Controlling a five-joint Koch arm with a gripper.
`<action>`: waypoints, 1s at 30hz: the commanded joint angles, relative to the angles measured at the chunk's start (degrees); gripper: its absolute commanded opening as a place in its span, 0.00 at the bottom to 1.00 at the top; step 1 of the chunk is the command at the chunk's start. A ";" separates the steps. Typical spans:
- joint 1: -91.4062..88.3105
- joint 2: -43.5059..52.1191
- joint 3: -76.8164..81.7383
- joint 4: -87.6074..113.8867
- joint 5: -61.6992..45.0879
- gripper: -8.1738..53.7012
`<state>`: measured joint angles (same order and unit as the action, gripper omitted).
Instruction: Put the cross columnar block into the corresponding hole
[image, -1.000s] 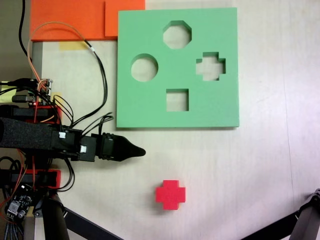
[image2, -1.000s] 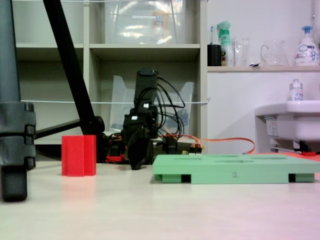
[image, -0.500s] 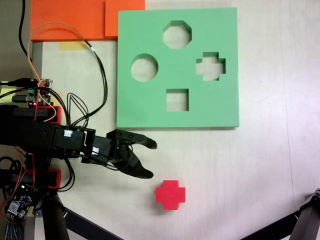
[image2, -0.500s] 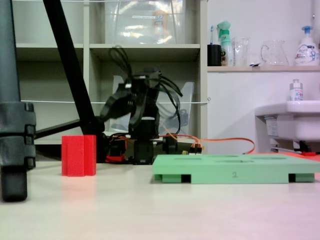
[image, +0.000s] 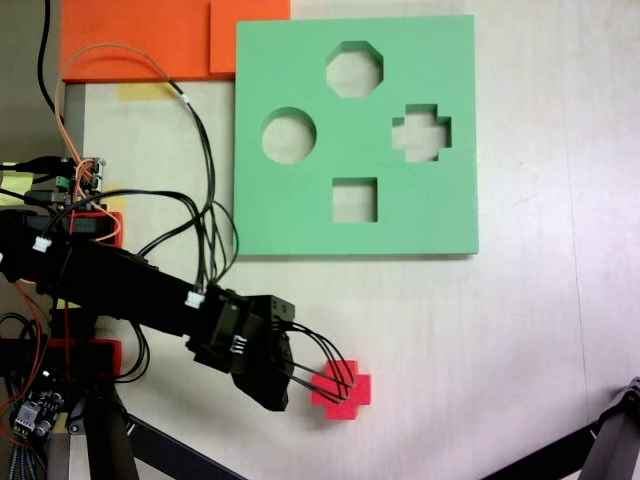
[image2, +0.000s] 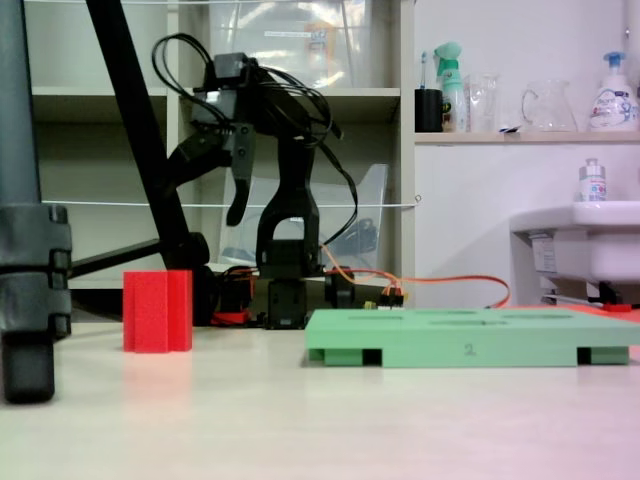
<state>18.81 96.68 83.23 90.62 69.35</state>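
Plenty of bare table (image: 520, 330) between the cross columnar block (image: 345, 392) and the green foam board (image: 300, 215); nothing lies in that stretch in a fixed view from above. The block sits on the table well below the board's lower edge, near the bottom of that view, upright on its end. From the low fixed view it's a bright red block (image2: 158, 311) with vertical grooves, standing left of the board (image2: 470, 338) and apart from it.

The corresponding hole (image: 421, 132) is the plus-shaped cutout near the board's right edge, with an octagonal cutout (image: 354, 69) up-left of it, a round one (image: 289, 136) further left and a square one (image: 354, 200) below.

The gripper (image2: 212, 190) hangs high above the block, jaws spread apart, holding nothing. A tripod leg (image2: 140, 130) slants behind the block, and cables (image: 205, 170) loop beside the board's left edge.
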 joint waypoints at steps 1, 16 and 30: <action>1.05 -2.55 -3.25 1.41 0.44 0.98; 0.97 -18.98 -11.43 -5.45 3.08 0.98; 1.67 -28.39 -12.39 -11.51 3.87 0.98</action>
<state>19.86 67.85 73.39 80.68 72.60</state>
